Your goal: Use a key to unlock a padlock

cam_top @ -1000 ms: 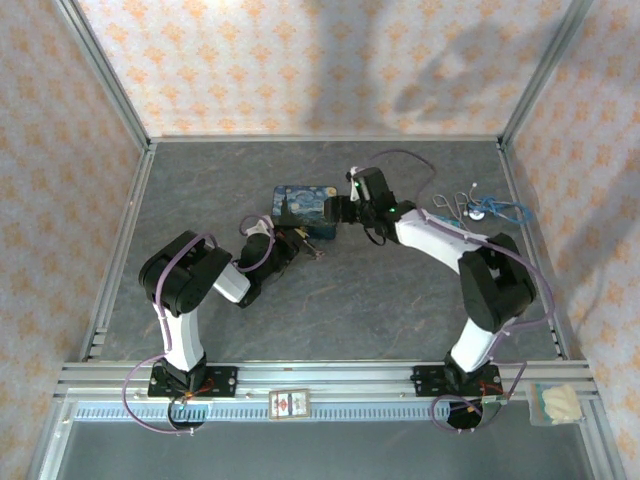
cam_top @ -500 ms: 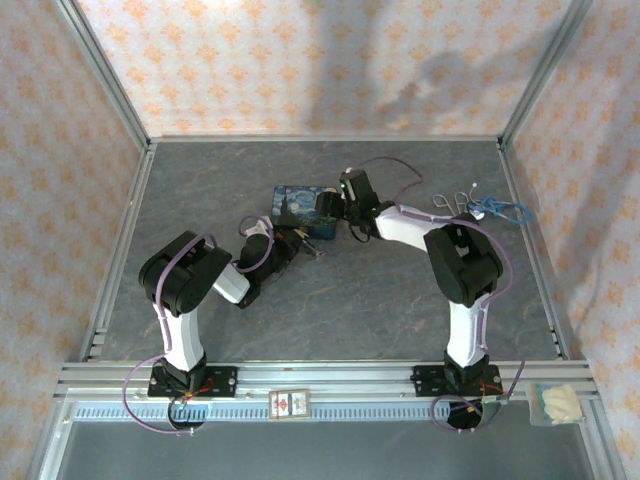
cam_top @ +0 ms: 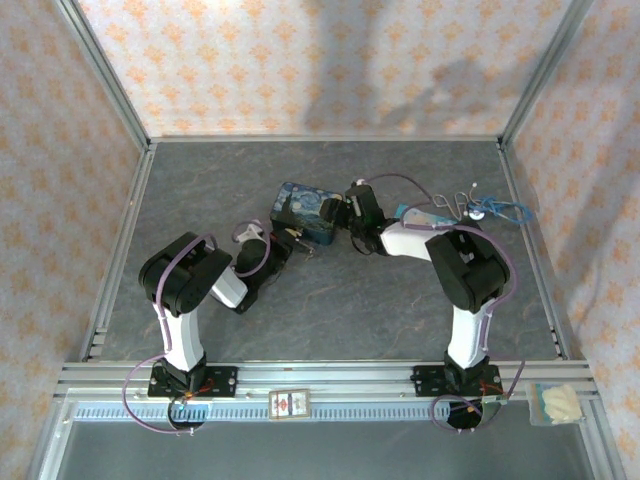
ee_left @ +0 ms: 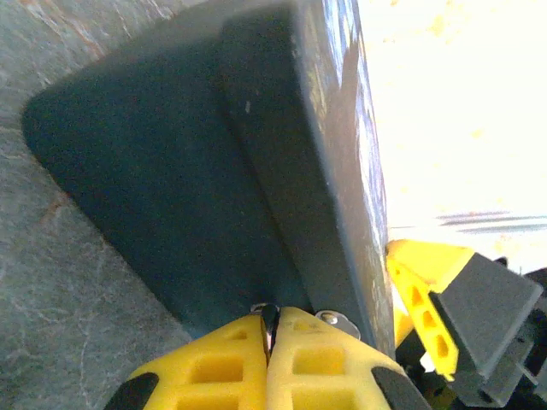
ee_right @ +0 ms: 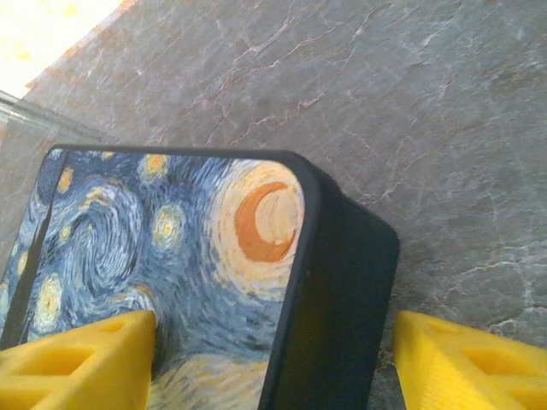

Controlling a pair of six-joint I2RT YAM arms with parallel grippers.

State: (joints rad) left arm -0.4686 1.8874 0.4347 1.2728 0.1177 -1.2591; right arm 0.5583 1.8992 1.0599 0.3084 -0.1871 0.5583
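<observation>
My left gripper (cam_top: pixel 291 239) is shut, its yellow fingers (ee_left: pixel 214 363) pinching a thin silvery sliver that looks like the key (ee_left: pixel 270 316), pointed at the dark side of the blue painted tin (ee_left: pixel 171 171). A small silvery latch tab (ee_left: pixel 338 321) sits on the tin just right of the fingertips. More small pale metal lies beside the gripper (cam_top: pixel 312 251). My right gripper (ee_right: pixel 273 331) is open astride a corner of the tin (ee_right: pixel 171 239), with one finger over the painted lid and the other off the side wall. The padlock is hidden.
The tin (cam_top: pixel 303 209) lies skewed mid-table between both grippers. Silver scissors (cam_top: pixel 455 203) with a blue cord (cam_top: pixel 503 209) lie at the back right. A small card (cam_top: pixel 291 403) and a clear bag (cam_top: pixel 555 403) rest on the front rail. Aluminium posts frame the table.
The right arm came down at the tin, and its jaws came round the tin's corner. The tin turned askew. The left arm stayed put, still shut.
</observation>
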